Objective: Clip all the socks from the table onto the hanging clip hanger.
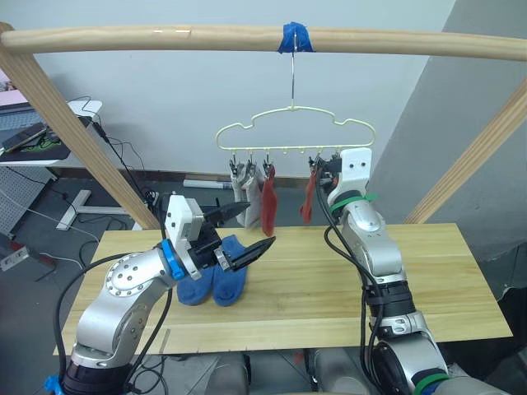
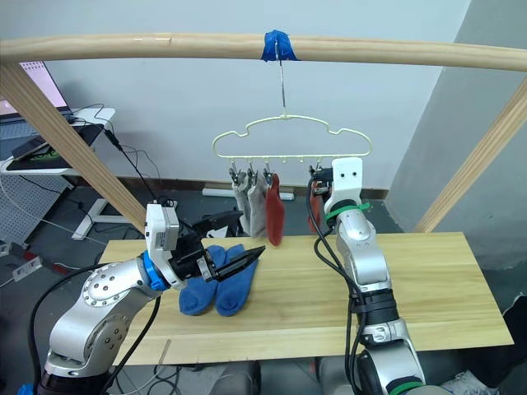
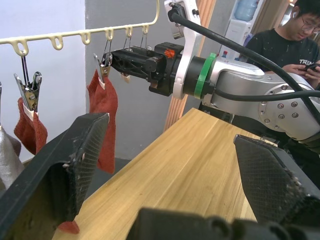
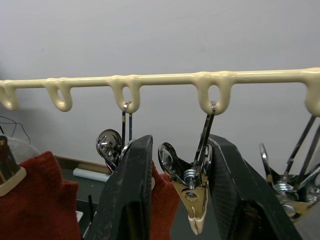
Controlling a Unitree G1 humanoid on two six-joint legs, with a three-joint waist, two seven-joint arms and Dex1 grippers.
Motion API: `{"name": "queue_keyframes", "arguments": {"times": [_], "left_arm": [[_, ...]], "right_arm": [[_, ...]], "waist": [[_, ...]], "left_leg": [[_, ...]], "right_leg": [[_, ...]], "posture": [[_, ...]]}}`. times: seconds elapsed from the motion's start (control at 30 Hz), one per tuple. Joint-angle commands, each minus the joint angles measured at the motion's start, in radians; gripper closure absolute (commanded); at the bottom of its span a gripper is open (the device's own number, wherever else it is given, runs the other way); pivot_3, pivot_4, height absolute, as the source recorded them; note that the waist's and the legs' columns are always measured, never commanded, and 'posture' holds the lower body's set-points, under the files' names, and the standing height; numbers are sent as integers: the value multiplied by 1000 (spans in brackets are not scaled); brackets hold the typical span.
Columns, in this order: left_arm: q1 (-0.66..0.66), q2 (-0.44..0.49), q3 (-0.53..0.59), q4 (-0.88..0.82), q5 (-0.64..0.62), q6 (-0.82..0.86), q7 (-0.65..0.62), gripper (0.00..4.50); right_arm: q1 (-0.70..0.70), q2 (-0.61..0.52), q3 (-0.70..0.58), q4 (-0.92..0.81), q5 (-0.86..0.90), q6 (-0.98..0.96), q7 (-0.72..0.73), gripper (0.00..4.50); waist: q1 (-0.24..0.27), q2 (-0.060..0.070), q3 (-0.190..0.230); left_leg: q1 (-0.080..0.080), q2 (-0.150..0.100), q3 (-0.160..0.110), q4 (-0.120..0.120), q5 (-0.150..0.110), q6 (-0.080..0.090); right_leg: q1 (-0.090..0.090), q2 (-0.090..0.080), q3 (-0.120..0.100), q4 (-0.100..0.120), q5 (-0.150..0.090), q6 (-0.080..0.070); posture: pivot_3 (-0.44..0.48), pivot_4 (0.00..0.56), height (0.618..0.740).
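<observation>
Straddling empty clip [image 4: 192, 192], right gripper [image 4: 180, 200] jaws apart; left gripper [image 1: 247, 230] — open — hovers nearer blue socks [image 1: 216, 281] on worktop [image 1: 329, 280], just below-left.

A round wooden pole [image 1: 165, 37] runs across overhead, held up by slanted wooden posts [image 1: 74, 136] at either side, with a wrap of blue tape [image 1: 295, 37] near its middle. Behind it stands a pale wall [image 1: 181, 99]. A side desk [image 1: 41, 144] trails black cables [image 1: 123, 156]. A person in a black shirt [image 3: 282, 42] looks at a phone
</observation>
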Motion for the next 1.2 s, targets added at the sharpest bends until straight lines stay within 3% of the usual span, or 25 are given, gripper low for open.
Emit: {"name": "queue_keyframes", "arguments": {"times": [0.03, 1.17, 1.2], "left_arm": [[0, -9, -1, -27, -2, -19, 8, 0], [-5, -9, -20, -39, 0, -18, 18, 0], [-5, -8, -20, -39, 0, -18, 18, 0]], "right_arm": [[-26, 5, -21, -12, 24, 2, -1, 2919], [-34, -24, -5, -20, 4, -30, 8, 2919], [-34, -24, -5, -20, 4, -30, 9, 3305]], "waist": [[2, 0, 0], [14, 0, 0], [14, 0, 0]], "left_leg": [[0, 0, 0, 0, 0, 0], [0, 0, 0, 0, 0, 0], [0, 0, 0, 0, 0, 0]], "right_leg": [[0, 0, 0, 0, 0, 0], [0, 0, 0, 0, 0, 0], [0, 0, 0, 0, 0, 0]], "posture": [[-33, 153, 740], [-38, 140, 740], [-38, 140, 740]]}}
